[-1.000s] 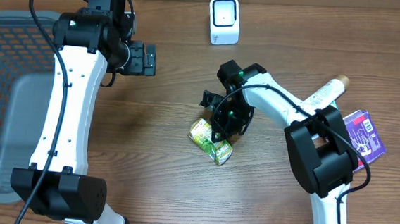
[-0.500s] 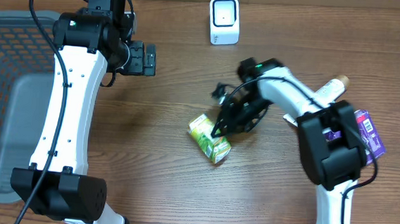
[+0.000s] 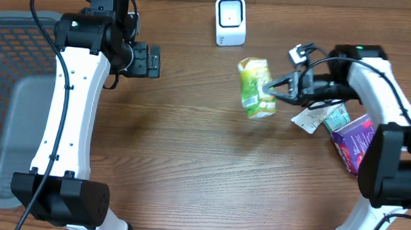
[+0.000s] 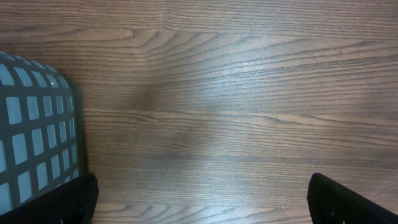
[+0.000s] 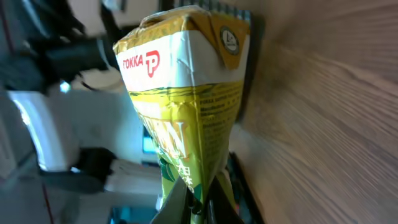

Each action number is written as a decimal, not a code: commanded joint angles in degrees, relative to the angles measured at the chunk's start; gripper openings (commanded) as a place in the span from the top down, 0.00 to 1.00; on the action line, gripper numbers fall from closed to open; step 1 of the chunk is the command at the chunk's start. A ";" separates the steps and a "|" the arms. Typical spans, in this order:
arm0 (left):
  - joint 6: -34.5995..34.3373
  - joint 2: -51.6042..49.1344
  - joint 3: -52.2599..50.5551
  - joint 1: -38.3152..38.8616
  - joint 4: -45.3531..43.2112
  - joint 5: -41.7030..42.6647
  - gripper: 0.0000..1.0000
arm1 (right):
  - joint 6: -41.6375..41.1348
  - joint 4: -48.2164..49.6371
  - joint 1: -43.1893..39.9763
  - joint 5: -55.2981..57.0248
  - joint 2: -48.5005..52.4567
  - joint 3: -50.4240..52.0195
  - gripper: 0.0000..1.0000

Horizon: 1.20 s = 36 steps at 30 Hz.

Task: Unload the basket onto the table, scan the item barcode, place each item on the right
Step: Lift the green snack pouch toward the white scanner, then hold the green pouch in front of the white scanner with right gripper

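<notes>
A green and yellow drink carton (image 3: 254, 87) hangs above the table, below and to the right of the white barcode scanner (image 3: 230, 20). My right gripper (image 3: 271, 88) comes in from the right and is shut on the carton's squeezed lower part. In the right wrist view the carton (image 5: 189, 106) fills the middle, with the gripper (image 5: 199, 200) pinching its narrow end; no barcode shows there. My left gripper (image 3: 145, 60) hovers at the upper left, open. In the left wrist view its gripper (image 4: 202, 205) stands wide over bare wood, with nothing between the fingers.
A grey mesh basket (image 3: 3, 101) takes up the far left and shows at the edge (image 4: 37, 149) of the left wrist view. A purple box (image 3: 356, 140), a teal pack (image 3: 338, 117) and a white tag (image 3: 308, 121) lie under the right arm.
My right gripper closed on the carton at the table's middle, lifted it and carried it up and to the right, turning it on end. The left arm has not moved.
</notes>
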State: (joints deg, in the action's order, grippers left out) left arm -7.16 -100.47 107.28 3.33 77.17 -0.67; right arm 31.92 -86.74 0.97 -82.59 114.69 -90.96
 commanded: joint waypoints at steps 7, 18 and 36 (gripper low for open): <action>-0.76 0.04 0.02 -0.22 -0.02 0.63 0.01 | -1.05 -3.43 -1.95 -3.91 -3.48 -16.24 0.96; -0.76 0.04 0.02 -0.22 -0.02 0.63 0.00 | -37.97 20.85 7.74 52.37 -3.48 -20.20 0.96; -0.76 0.04 0.02 -0.22 -0.02 0.63 0.00 | -28.02 55.84 27.02 107.89 -1.36 -20.04 0.96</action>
State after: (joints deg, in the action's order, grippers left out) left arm -7.18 -100.47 107.28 3.33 77.17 -0.64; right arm -3.88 -35.11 27.64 19.42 113.54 -109.45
